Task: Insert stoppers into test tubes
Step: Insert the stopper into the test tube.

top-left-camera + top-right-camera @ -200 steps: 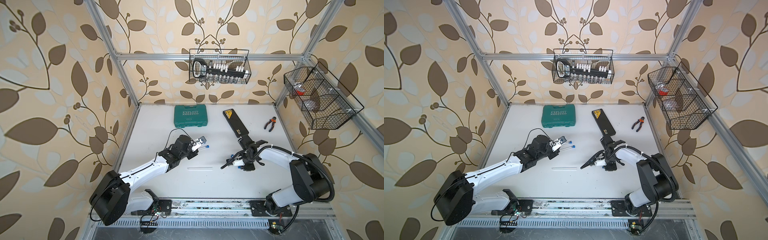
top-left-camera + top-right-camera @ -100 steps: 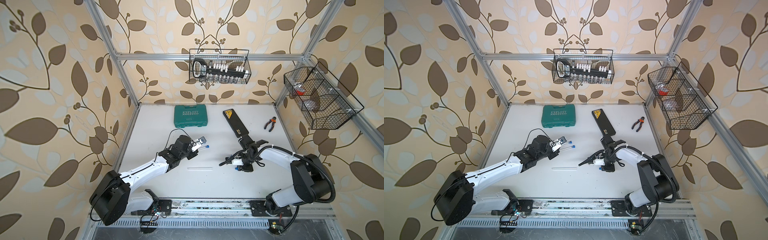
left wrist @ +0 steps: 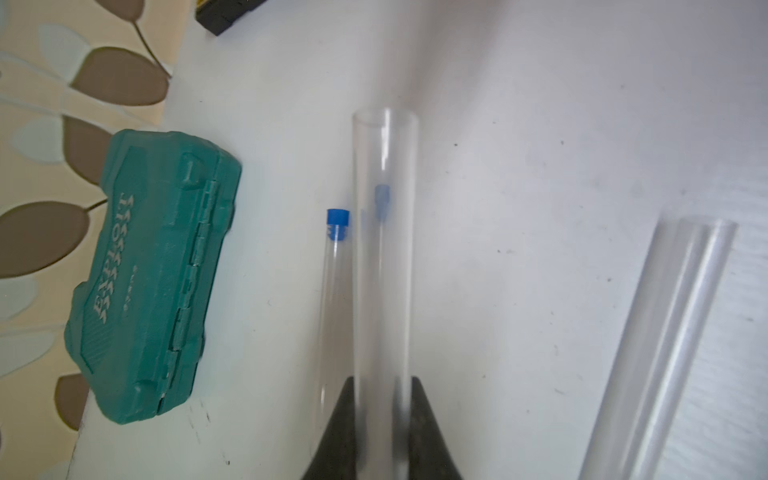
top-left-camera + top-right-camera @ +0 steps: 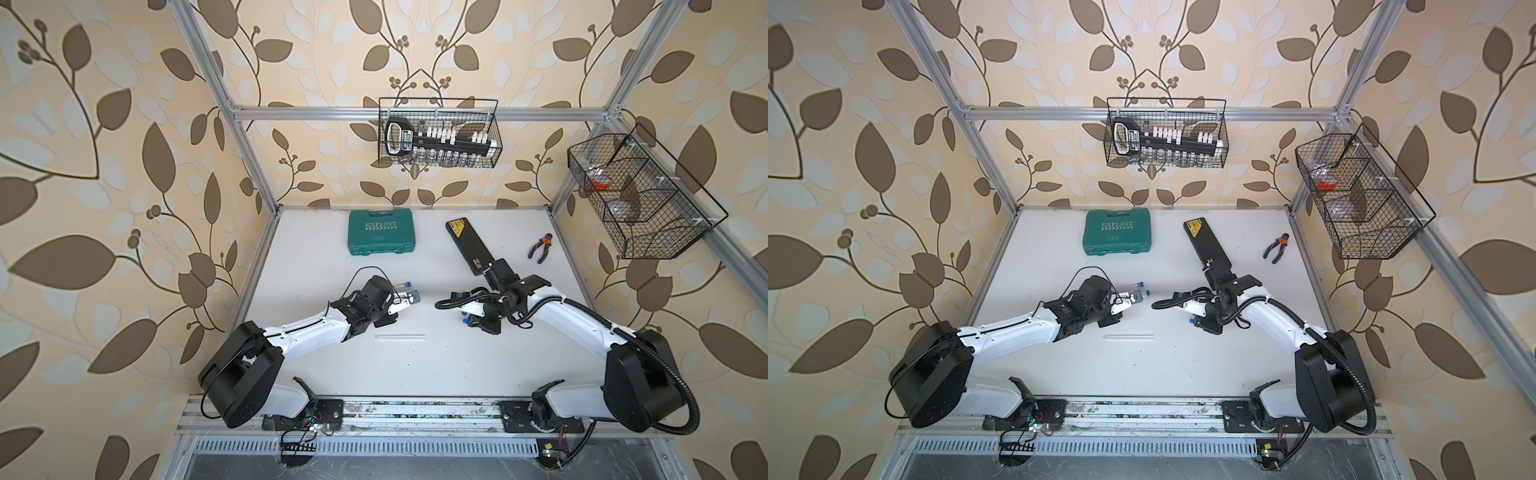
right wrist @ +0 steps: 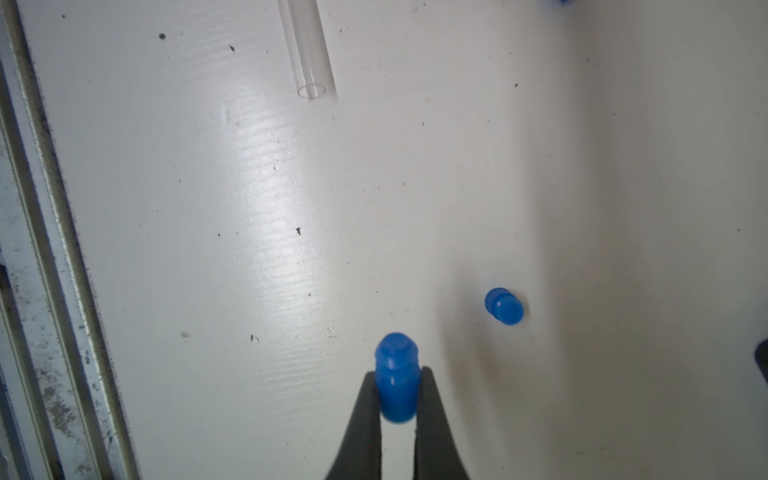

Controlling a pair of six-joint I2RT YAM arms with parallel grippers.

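In a top view the left pincer (image 4: 405,305) and right pincer (image 4: 471,322) point at each other. A bare tube (image 4: 400,336) lies flat near both.

Left wrist view: the left pincer squeezes a clear held tube (image 3: 384,270). A capped tube (image 3: 334,291) lies just beside it.

Right wrist view: the right pincer pinches a blue stopper (image 5: 395,374). A loose stopper (image 5: 504,306) sits near its tips.

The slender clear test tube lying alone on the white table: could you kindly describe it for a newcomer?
On the white table, look between the two robot arms. A slender clear test tube lies flat there, alone; unlike its neighbours, it has no blue stopper and nothing grips it.
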